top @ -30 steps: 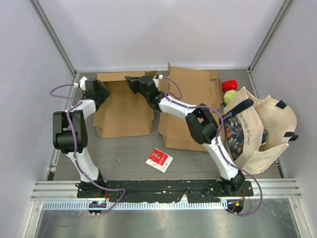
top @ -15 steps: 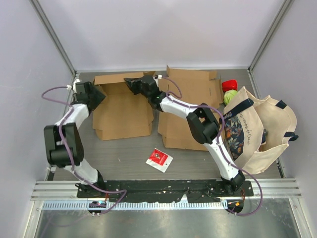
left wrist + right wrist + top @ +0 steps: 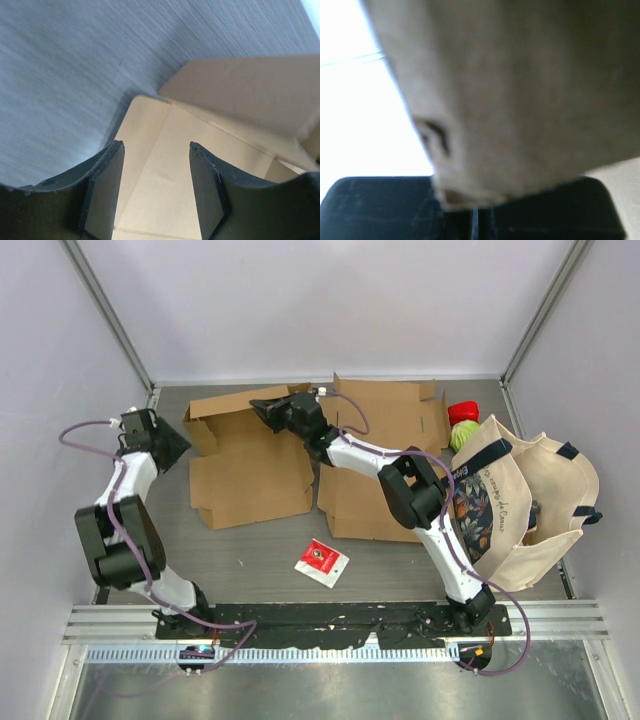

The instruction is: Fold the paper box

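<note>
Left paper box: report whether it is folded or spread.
Mostly spread. The paper box lies flat, only its rear flap raised where the right gripper pinches it.

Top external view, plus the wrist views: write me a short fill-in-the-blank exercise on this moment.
The right end effector is ___ on a flap of a cardboard box.
The left end effector is ___ and holds nothing.
The small packet near the arm bases is coloured ___.
The tote bag sits beside the ___ arm.
Missing words: shut; open; red; right.
</note>
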`<action>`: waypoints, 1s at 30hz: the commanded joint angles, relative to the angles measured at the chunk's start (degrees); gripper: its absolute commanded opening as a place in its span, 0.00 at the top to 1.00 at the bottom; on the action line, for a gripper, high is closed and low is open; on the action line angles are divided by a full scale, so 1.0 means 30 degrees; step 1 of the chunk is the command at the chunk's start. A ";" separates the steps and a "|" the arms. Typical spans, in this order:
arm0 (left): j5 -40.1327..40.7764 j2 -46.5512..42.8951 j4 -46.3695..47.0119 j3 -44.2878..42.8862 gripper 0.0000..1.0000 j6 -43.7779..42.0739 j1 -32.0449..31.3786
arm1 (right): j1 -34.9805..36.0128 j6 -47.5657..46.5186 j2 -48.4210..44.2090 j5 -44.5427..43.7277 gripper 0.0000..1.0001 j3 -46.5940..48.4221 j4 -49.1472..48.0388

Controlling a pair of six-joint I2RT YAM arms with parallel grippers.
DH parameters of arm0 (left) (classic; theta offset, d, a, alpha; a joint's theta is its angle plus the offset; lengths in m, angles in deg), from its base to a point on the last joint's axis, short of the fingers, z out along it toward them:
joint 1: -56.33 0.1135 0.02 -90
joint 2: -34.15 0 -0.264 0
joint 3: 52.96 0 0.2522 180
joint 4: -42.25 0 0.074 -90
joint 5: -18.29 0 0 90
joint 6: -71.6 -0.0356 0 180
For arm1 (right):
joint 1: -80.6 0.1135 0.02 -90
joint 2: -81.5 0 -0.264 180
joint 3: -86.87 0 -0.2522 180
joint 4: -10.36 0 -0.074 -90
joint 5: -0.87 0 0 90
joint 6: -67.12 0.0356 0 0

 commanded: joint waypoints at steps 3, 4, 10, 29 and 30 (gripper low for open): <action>-0.0865 0.4910 -0.2594 -0.5714 0.45 -0.5641 0.0111 | 0.0005 -0.1750 -0.0385 0.1277 0.99 -0.0230 0.0334; -0.1185 0.5034 -0.2454 -0.5806 0.45 -0.6319 -0.0005 | -0.0025 -0.1956 -0.0326 0.1393 0.99 -0.0026 0.0391; -0.2206 0.3748 0.3459 -0.1972 0.42 -0.9603 -0.0796 | -0.0054 -0.2514 0.0084 0.1804 0.99 0.0708 0.0772; -0.2801 0.1054 1.1285 0.1805 0.43 -0.6413 -0.1295 | -0.0142 -0.2104 0.0408 0.2185 0.99 0.1177 0.0568; -0.2655 0.0906 1.0881 0.1839 0.43 -0.6471 -0.1295 | -0.0142 -0.2133 0.0349 0.2156 0.99 0.1119 0.0538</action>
